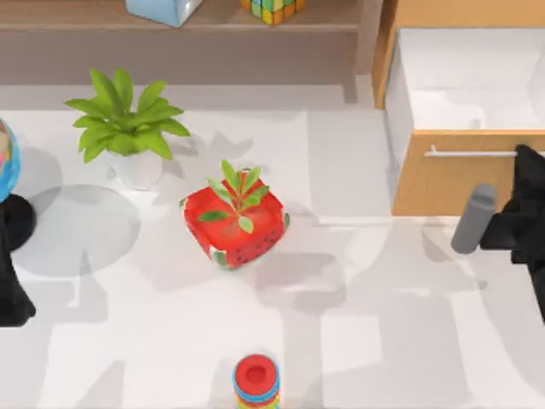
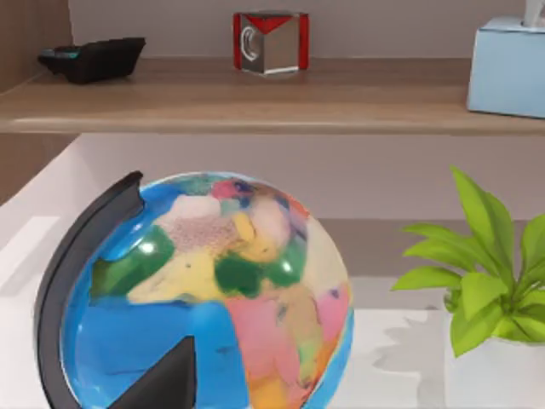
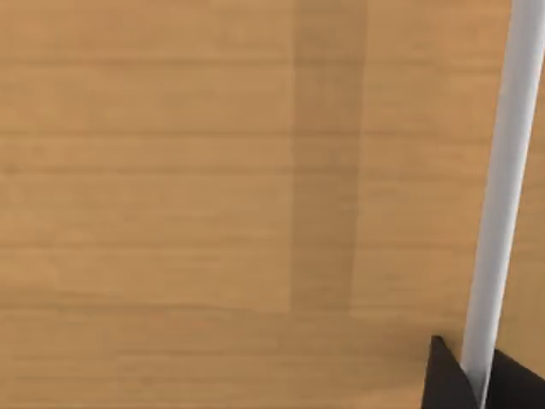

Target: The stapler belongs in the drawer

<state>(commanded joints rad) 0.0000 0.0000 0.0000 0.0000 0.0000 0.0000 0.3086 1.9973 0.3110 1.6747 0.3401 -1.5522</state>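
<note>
The drawer [image 1: 443, 183] stands pulled out at the top view's upper right, its white interior showing behind the tan front. My right gripper [image 1: 528, 160] is at the silver bar handle [image 1: 468, 153]. In the right wrist view the gripper [image 3: 477, 383] has a dark fingertip pressed against each side of the handle [image 3: 502, 187], against the drawer's wooden front [image 3: 213, 196]. The slim grey piece in front of the drawer is part of my right arm. My left gripper [image 1: 10, 298] is parked at the table's left edge.
A globe [image 2: 213, 298] sits by my left arm. A potted plant [image 1: 128, 128], a red strawberry-patterned cube with leaves [image 1: 234, 217] and a ring stack [image 1: 256, 382] stand on the table. The brown shelf [image 1: 170, 21] runs along the back.
</note>
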